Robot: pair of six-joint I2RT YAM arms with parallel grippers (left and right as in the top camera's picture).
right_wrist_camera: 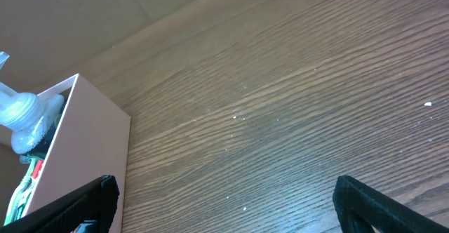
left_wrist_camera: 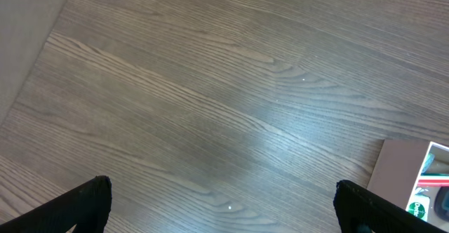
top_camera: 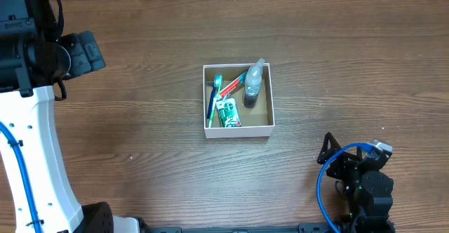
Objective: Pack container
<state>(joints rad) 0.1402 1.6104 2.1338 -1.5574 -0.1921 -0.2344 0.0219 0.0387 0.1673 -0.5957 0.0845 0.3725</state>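
Overhead: container [top_camera: 237, 130] sits mid-frame w/ toothbrush [top_camera: 212, 98], green box [top_camera: 227, 112] and bottle [top_camera: 253, 87] inside; looks packed.
Left wrist: left gripper [left_wrist_camera: 223, 208] fingers wide, empty, container off to one side.
Right wrist: right gripper [right_wrist_camera: 224, 203] wide, empty. Advice: avoid nudging container wall.

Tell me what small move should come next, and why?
Probably just leave both arms parked: the container already holds the toothbrush, toothpaste tube, green box and spray bottle, no loose item shows on the table, and the left gripper and right gripper are open and empty.
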